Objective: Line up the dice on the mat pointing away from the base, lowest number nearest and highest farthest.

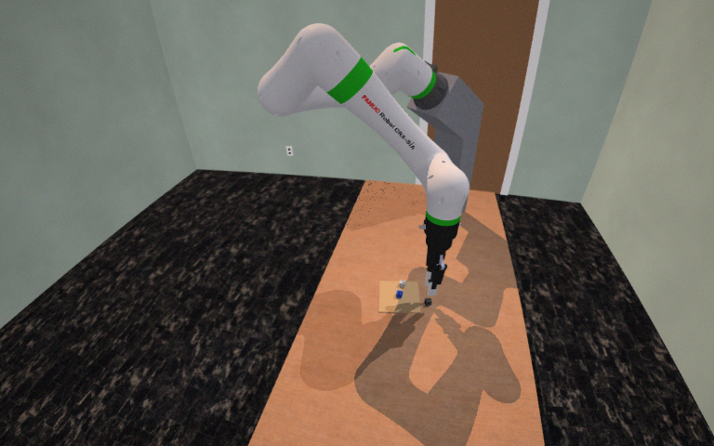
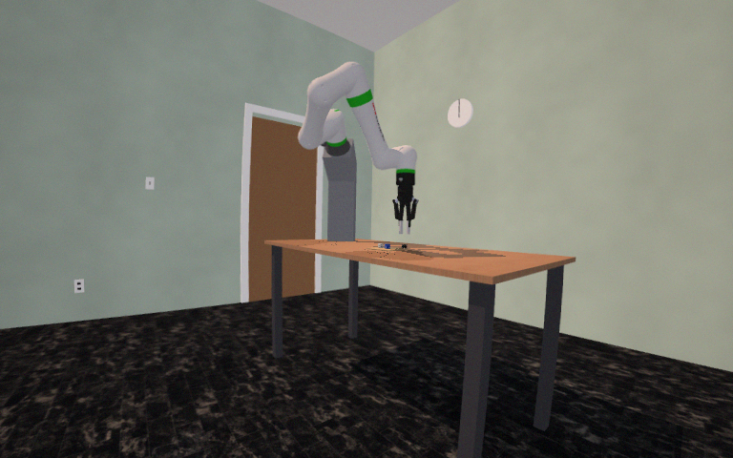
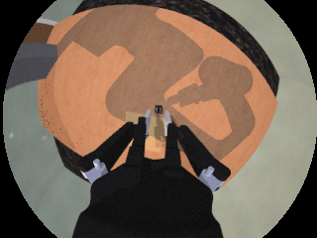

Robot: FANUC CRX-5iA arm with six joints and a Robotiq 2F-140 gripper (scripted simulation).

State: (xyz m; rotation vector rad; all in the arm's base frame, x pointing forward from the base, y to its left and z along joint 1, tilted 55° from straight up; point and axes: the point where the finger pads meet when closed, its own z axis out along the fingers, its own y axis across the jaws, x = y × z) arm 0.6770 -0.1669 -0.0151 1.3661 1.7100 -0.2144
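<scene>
The tan mat (image 1: 387,295) (image 3: 133,116) lies flat on the table. The white die (image 1: 402,283) (image 2: 381,246) lies on it near its back edge, on the base side; the fingers hide it in the wrist view. The blue die (image 1: 399,294) (image 2: 387,246) lies on the mat just in front of the white one. The black die (image 1: 427,301) (image 2: 404,246) (image 3: 158,109) lies on the table just off the mat's right edge in the top view. My gripper (image 1: 431,292) (image 2: 405,232) (image 3: 158,115) is partly open and empty, fingers pointing down above the black die. The die numbers are too small to read.
The wooden table (image 1: 337,263) (image 2: 518,265) bears the mat and dice. The grey robot pedestal (image 1: 466,125) (image 2: 341,205) stands at its back end. Arm shadows fall across the table and part of the mat. Small dark specks lie near the back left in the top view.
</scene>
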